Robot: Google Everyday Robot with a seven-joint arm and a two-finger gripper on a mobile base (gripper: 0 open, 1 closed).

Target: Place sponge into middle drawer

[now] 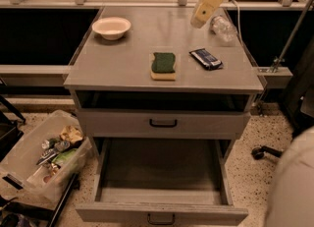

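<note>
The sponge [163,65] lies flat on the grey cabinet top [117,59], near its front middle, green scouring face up with the yellow foam showing at its front edge. The middle drawer [162,213] is pulled out wide below it; its inside looks bare and its black handle faces me. The gripper [198,20] hangs at the end of a cream arm above the back right of the cabinet top, behind and to the right of the sponge and well apart from it.
A dark blue snack wrapper [206,58] lies right of the sponge. A clear plastic bottle [223,27] lies at the back right and a white bowl [111,27] at the back left. The drawer one tier above [163,123] is shut. A bin of rubbish [46,157] stands on the floor at left.
</note>
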